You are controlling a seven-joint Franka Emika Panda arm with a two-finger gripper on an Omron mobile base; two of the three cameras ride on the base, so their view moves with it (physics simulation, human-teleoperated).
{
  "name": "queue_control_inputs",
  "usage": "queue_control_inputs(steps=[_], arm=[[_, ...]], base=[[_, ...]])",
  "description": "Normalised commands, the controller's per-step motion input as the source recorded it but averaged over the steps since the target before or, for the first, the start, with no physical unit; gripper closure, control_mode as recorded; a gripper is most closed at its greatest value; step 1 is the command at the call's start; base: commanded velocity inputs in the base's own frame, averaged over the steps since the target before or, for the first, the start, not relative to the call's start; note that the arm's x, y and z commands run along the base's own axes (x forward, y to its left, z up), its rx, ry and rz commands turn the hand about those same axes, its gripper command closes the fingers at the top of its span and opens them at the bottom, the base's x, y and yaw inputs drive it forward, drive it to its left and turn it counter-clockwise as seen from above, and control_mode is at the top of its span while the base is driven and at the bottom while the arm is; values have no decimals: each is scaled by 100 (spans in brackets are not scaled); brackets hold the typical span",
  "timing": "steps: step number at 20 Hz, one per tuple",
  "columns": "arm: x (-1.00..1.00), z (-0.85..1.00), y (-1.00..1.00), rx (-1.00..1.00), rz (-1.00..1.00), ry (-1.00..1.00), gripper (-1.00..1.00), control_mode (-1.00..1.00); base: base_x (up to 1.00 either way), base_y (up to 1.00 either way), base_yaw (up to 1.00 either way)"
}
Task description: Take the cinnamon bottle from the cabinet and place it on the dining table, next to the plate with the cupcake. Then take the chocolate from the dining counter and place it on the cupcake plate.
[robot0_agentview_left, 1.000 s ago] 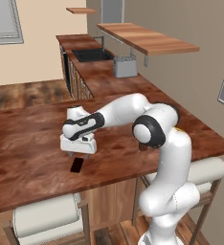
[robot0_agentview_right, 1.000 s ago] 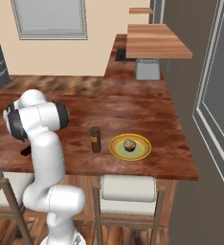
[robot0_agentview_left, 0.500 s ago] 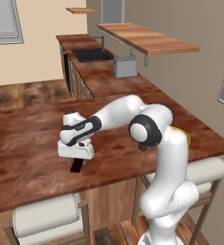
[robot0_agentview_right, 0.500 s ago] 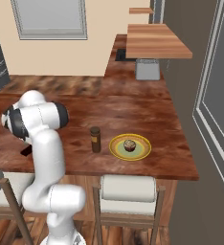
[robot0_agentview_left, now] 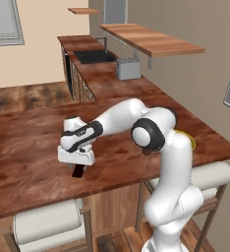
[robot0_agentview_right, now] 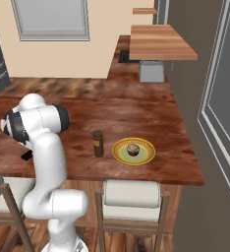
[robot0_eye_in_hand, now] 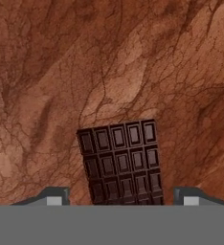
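The chocolate, a flat dark bar of small squares, lies on the reddish-brown dining counter. My gripper hangs right over it, open, with one fingertip on each side of the bar and a gap to each. From the left base view, the gripper is low over the chocolate near the table's front edge. Farther right, the cinnamon bottle stands upright beside the yellow plate, which carries the cupcake. The cabinet is out of view.
A darker counter with a sink and a grey box runs behind the table under a wooden wall shelf. Padded stools stand along the table's front edge.
The hand has come down over the chocolate, from a little above it to just over the tabletop. The bottle, plate and cupcake have not moved.
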Motion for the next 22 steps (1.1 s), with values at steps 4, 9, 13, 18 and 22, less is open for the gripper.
queue_control_inputs(steps=[4, 9, 13, 18, 22], arm=[[-53, -37, -39, 0, 0, -3, -100, -100], [-34, -36, -31, 0, 0, -3, -100, -100], [-18, -46, -18, 0, 0, -6, -100, -100], [-13, -52, -12, 0, 0, -4, -100, -100], [-4, -58, -10, 0, 0, 0, 100, -100]], base=[[0, 0, 0], [0, 0, 0], [0, 0, 0], [0, 0, 0], [0, 0, 0]])
